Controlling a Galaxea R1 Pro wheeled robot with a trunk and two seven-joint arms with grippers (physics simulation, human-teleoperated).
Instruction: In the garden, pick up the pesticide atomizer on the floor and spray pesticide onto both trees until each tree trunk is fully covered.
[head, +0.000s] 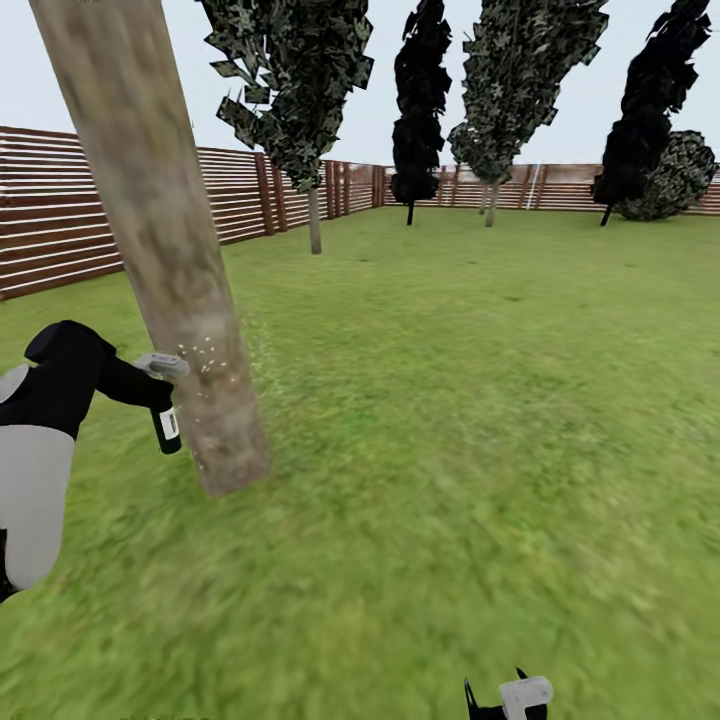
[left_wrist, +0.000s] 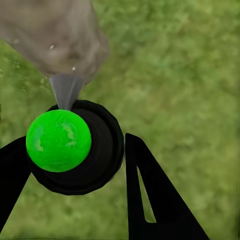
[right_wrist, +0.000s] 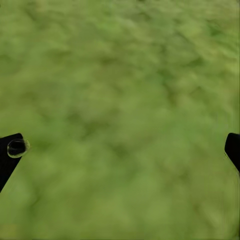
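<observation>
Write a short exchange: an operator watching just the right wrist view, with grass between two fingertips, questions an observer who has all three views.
Operator: Where is the spray bottle?
Observer: The left gripper holds the spray bottle right beside the leaning tree trunk.
Operator: Has any spray landed on it?
Observer: Yes, pale specks dot the bark level with the nozzle, low on the trunk.

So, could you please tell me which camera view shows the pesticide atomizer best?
The head view: the pesticide atomizer shows side-on, black body and white label, beside the leaning tree trunk. The left wrist view looks at it end-on, between the fingers. The right wrist view has grass.
</observation>
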